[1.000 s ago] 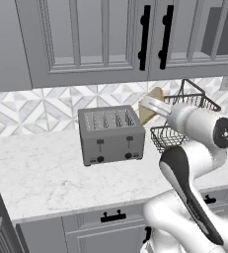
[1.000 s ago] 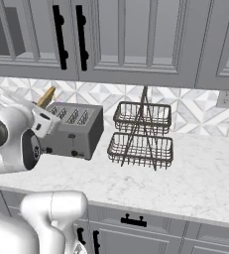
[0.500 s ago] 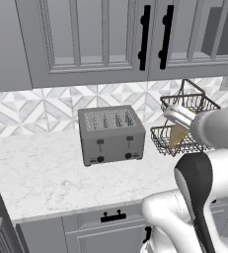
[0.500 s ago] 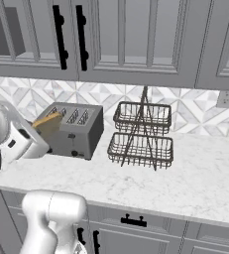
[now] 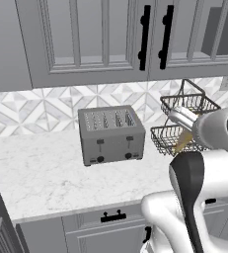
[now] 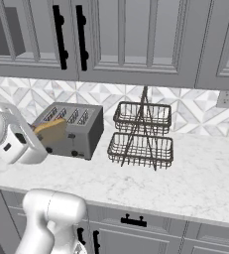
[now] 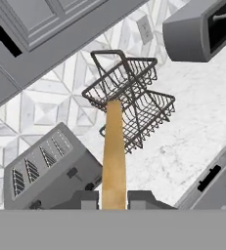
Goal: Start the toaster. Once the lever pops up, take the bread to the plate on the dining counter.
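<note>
The bread (image 7: pixel 114 156) is clamped edge-on between the fingers of the gripper (image 7: pixel 113 199), so the jaws are closed on the slice; the slice is carried in the air, clear of the toaster (image 5: pixel 111 133) and just in front of it in the right base view, where the bread (image 6: pixel 50 132) is seen against the toaster's front; in the left base view it is seen in front of the lower tier of the two-tier wire basket (image 5: pixel 182 123); toaster slots are seen empty from above, levers up; the step in hand is judged to be the carry, toasting and extraction being done; the plate and dining counter are not pictured here, so a base turn or drive away from this counter (image 5: pixel 41 173) is called for next, with the grip kept firm and the slice kept clear of the basket wires.
</note>
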Motion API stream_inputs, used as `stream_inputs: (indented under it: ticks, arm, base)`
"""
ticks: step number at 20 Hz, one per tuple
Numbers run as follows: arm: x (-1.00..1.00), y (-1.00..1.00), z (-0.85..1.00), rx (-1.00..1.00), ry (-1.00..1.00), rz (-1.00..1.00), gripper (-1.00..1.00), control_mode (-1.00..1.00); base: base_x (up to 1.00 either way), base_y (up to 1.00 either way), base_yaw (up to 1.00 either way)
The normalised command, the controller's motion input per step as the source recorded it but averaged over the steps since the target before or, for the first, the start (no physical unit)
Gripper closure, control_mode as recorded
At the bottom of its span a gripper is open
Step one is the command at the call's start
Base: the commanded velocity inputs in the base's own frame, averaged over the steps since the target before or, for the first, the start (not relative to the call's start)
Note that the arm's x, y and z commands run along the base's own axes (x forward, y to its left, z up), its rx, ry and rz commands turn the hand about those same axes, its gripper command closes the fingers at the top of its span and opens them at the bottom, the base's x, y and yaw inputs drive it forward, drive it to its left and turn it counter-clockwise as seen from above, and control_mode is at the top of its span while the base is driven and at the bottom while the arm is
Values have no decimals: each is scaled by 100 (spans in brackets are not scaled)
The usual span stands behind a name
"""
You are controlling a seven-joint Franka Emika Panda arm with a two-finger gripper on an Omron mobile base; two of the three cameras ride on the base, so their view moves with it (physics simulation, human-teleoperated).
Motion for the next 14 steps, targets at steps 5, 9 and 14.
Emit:
stream_inputs:
  ticks: [5,9,14]
  arm:
    - [-2,0,0,0,0,-2,100,100]
    - [0,0,0,0,0,0,100,100]
    - [0,0,0,0,0,0,100,100]
  base:
    - [-28,0,-23]
    - [-46,-2,-60]
    - [-30,-4,-75]
